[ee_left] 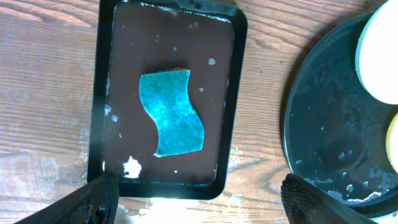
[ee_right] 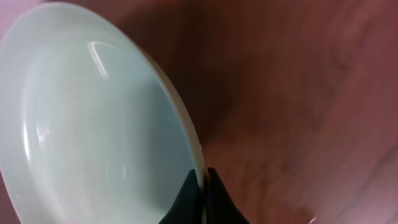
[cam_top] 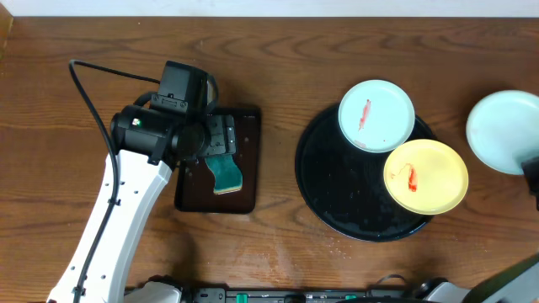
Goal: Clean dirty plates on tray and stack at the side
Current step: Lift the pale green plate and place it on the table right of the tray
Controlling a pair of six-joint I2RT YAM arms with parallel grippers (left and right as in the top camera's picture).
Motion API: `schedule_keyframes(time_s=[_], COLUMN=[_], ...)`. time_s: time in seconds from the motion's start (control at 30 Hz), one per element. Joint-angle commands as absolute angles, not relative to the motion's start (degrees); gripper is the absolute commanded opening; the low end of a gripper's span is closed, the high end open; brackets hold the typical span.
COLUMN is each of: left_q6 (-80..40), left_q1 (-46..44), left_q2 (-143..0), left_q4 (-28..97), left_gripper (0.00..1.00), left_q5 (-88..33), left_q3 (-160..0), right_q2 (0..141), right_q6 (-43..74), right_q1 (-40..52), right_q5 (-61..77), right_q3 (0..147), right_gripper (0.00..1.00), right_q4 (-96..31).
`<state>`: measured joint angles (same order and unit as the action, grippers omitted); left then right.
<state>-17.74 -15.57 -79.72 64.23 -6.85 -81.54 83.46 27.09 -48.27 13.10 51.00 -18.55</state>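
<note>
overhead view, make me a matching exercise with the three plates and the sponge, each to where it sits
1 yellow plate
2 smeared mint plate
3 clean mint plate
4 sponge

A pinched at its rim by the right claw
B in the rectangular tray
C round tray, top edge in the overhead view
D round tray, right edge

Pairs: 1-D, 2-C, 3-A, 4-B

Brown wood table (cam_top: pixel 278 252) carries two things: a rectangular tray (cam_top: pixel 248 168) at left, a round tray (cam_top: pixel 337 185) at right.
</note>
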Motion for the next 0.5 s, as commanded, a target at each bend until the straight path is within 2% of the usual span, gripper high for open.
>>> schedule_keyframes(time_s=[0.0, 0.17, 0.2, 0.23, 0.27, 0.37, 0.47], left_q6=[-17.2, -17.2, -17.2, -17.2, -17.2, -17.2, -17.2], left_q1=[-15.5, -15.5, -15.5, -15.5, -15.5, -15.5, -15.5], left_q2=[-79.6, -79.6, -79.6, -79.6, -79.6, -79.6, -79.6], left_q4=[64.4, 64.4, 64.4, 64.4, 64.4, 64.4, 64.4], left_gripper=[0.84, 0.84, 0.84, 0.84, 0.84, 0.84, 0.84], left_q5=[-6.9, -6.9, -6.9, -6.9, -6.9, -6.9, -6.9], left_q3=[-81.9, -81.9, -81.9, -81.9, -81.9, -81.9, -81.9], right_q2=[89.8, 96.7, 97.1, 97.1, 96.5, 92.9, 85.4], right_q6=[29.1, 25.4, 25.4, 25.5, 25.4, 25.1, 22.0], right_q1=[-50.4, -50.5, -50.6, -50.6, -50.7, -50.2, -47.7], right_q5=[9.5, 9.5, 9.5, 10.1, 11.9, 20.5, 28.8], right_q3=[51.6, 51.6, 51.6, 51.7, 51.9, 53.4, 53.8], right_gripper=[0.01, 0.03, 0.17, 0.39, 0.51, 0.53, 0.51], right_q4=[-17.0, -17.4, -17.5, -17.4, -17.1, -17.3, -20.4])
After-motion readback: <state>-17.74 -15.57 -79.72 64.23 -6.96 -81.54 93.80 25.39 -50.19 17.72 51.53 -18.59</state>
